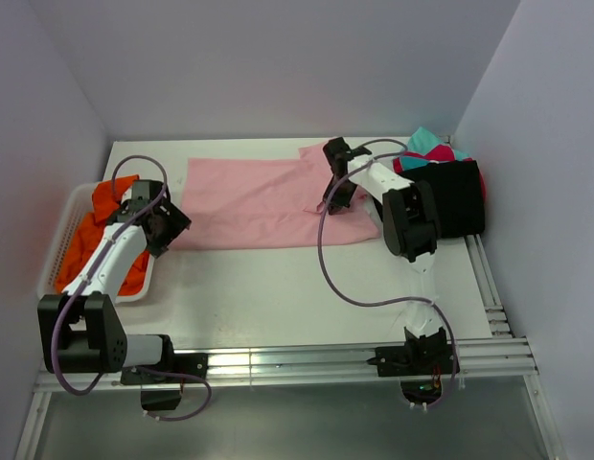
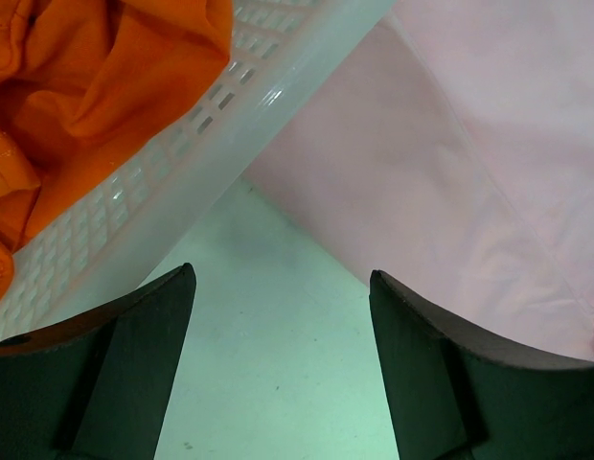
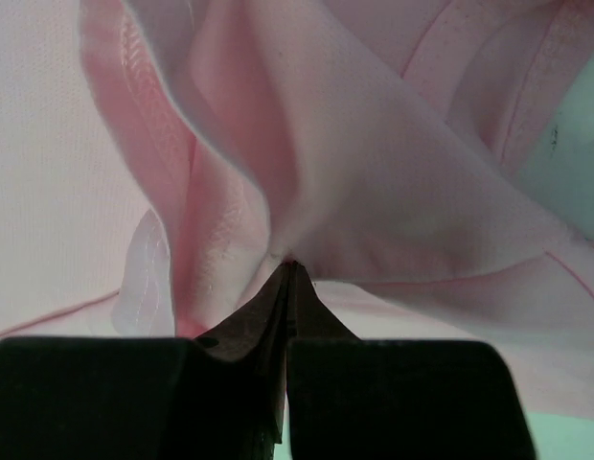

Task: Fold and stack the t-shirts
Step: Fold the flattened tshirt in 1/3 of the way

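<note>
Our right gripper [image 3: 289,266] had its fingers pressed together on a pinch of the pink t-shirt [image 3: 402,182]. In the right wrist view the cloth rose from that pinch in loose folds, with a stitched hem running close by. Seen from above, this grip sat at the shirt's right end. Our left gripper [image 2: 281,278] hung with its fingers wide apart and nothing between them. It was over bare table [image 2: 268,364], in the gap between the white mesh basket [image 2: 182,182] and the shirt's left edge.

The relation that mattered was how the shirt lay between the two arms. It was spread flat with its long axis running left to right across the table. One end was pinched by the right arm, and the other lay just ahead and to the right of the open left fingers. We judged the left arm much the nearer to that free end, so it was the one to take it. A short reach toward the cloth edge would have put a corner between the fingers. The risk, as we saw it, was catching the basket rim instead, since it lay just beside.

Farther out, the orange t-shirt [image 1: 105,203] lay bunched in the basket. The black t-shirt [image 1: 460,196], with the magenta t-shirt [image 1: 443,155] and teal t-shirt [image 1: 426,140] behind it, sat at the table's right edge.
</note>
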Controlling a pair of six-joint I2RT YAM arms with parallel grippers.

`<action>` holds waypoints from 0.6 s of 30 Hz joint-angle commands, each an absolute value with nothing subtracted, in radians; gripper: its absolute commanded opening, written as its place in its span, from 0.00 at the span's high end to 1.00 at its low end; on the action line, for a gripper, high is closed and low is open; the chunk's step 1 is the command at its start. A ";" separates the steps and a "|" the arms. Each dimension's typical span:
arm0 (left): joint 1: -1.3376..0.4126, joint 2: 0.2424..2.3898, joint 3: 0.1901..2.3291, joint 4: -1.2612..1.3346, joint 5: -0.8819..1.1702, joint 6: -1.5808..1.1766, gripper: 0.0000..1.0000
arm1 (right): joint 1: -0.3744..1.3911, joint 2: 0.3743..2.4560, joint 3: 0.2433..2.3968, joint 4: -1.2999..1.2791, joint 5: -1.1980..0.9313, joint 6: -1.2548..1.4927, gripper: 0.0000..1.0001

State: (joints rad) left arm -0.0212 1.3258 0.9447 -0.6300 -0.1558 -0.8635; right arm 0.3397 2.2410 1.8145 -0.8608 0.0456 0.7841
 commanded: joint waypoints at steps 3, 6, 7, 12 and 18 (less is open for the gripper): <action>-0.018 1.285 0.971 -0.660 -0.152 -0.836 0.20 | 0.336 2.298 1.913 -0.876 0.071 0.821 1.00; -0.018 1.284 0.977 -0.663 -0.153 -0.827 0.20 | 0.336 2.327 1.945 -0.870 0.055 0.837 1.00; -0.018 1.285 0.977 -0.666 -0.152 -0.824 0.20 | 0.336 2.333 1.956 -0.870 0.049 0.844 1.00; -0.018 1.293 1.000 -0.672 -0.150 -0.805 0.20 | 0.336 2.376 2.109 -0.902 0.005 0.882 0.96; -0.018 1.318 1.034 -0.683 -0.147 -0.782 0.20 | 0.333 2.413 2.264 -0.738 -0.177 0.931 0.46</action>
State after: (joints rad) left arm -0.0212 1.3128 0.9817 -0.6765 -0.1543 -0.8192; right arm 0.3393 2.4107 2.1841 -0.8589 -0.0563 0.8902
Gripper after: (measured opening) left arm 0.798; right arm 0.499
